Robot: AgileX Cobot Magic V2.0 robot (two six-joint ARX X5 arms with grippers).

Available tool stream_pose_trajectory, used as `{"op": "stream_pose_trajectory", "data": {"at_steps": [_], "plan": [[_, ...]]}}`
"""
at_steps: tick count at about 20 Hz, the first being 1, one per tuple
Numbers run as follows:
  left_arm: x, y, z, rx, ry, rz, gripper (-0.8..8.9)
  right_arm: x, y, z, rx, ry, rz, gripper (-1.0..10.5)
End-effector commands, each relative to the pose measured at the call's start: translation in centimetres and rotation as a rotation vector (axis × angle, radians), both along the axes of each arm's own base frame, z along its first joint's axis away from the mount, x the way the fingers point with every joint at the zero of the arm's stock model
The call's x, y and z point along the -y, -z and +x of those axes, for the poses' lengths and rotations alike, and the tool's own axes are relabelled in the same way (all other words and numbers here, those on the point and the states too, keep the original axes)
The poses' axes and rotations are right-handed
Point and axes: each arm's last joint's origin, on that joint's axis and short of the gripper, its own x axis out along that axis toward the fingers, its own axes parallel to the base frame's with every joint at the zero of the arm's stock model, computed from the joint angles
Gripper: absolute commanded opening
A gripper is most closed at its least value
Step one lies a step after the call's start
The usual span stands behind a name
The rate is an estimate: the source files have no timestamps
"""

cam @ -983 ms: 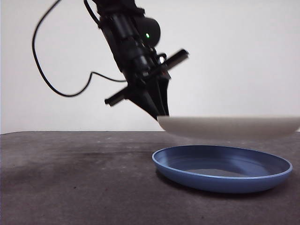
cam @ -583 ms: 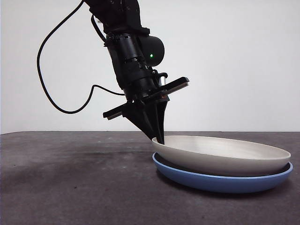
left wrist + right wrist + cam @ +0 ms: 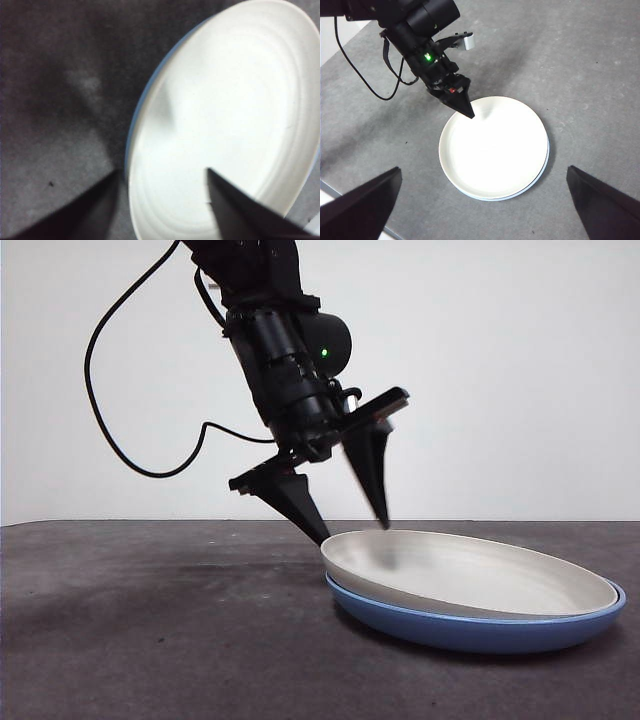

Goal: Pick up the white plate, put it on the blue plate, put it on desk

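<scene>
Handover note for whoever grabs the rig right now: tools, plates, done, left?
Left tool: open, jaws straddling the near rim of the matte cream white plate, not gripping it.
Right tool: open, held high above the plates, holding nothing.
White plate: nested in the glossy blue round plate, sitting slightly tilted, with only a thin blue edge showing in the right wrist view. Both rest on the dark grey mottled desk.
Done: white plate stacked on blue plate.
Left: probably back the left tool away.
</scene>
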Motion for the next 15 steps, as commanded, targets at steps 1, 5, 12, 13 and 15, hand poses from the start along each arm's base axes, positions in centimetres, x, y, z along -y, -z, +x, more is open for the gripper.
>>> {"op": "stream_pose_trajectory", "data": {"at_steps": [1, 5, 12, 13, 15], "plan": [[0.7, -1.5, 0.5, 0.027, 0.02, -0.029, 4.55, 0.0, -0.6, -0.2, 0.027, -0.009, -0.001, 5.9], [0.3, -6.0, 0.3, 0.093, 0.073, 0.019, 4.72, 0.0, -0.6, -0.2, 0.027, -0.009, -0.001, 5.9], [-2.1, -14.8, -3.7, 0.201, 0.16, 0.017, 4.82, 0.0, -0.5, -0.1, 0.017, 0.001, 0.008, 5.9], [-2.8, -16.5, -4.8, 0.242, 0.165, -0.007, 5.19, 0.0, -0.5, -0.1, 0.01, 0.008, 0.013, 5.9], [-4.6, -19.8, -7.2, 0.323, 0.165, -0.048, 6.0, 0.0, -0.4, 0.0, 0.001, 0.023, 0.019, 5.9]]}}
